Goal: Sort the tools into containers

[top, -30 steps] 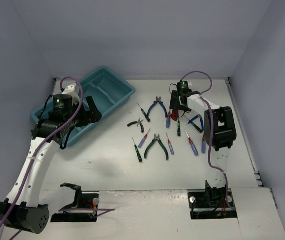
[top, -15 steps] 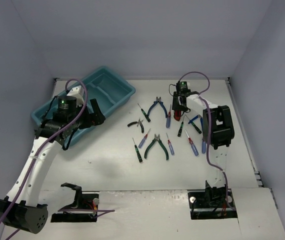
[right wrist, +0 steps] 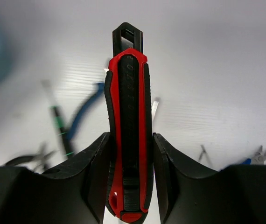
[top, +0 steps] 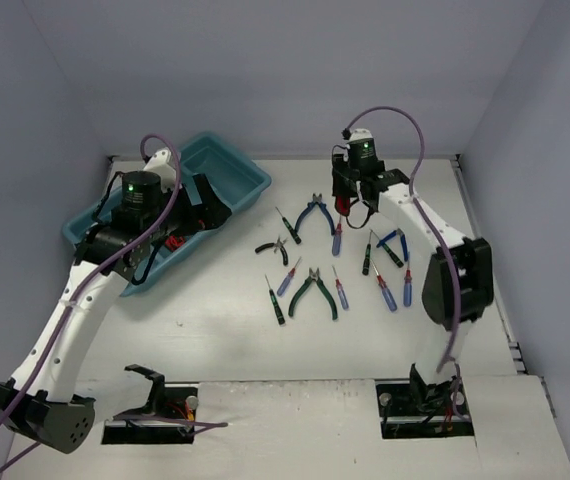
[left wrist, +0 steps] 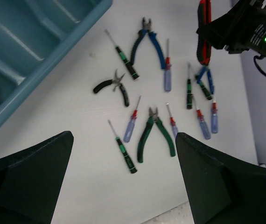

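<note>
My right gripper (top: 350, 200) is shut on a red-and-black cutter (right wrist: 129, 135) and holds it upright above the table behind the spread of tools; the cutter also shows in the left wrist view (left wrist: 204, 28). My left gripper (top: 210, 208) is open and empty over the near rim of the teal tray (top: 227, 172). A red tool (top: 172, 240) lies in one tray compartment. On the table lie blue pliers (top: 313, 213), black pliers (top: 273, 248), green pliers (top: 314, 290), some green screwdrivers (left wrist: 122, 150) and several thin blue and red screwdrivers (top: 383, 287).
The tray (left wrist: 25, 42) stands at the back left, set at an angle, with long inner dividers. Small blue pliers (top: 390, 240) lie at the right of the spread. White walls close the table at the back and both sides.
My right gripper has lifted the cutter off the table and moved back. My left gripper has swung right and back along the tray.
</note>
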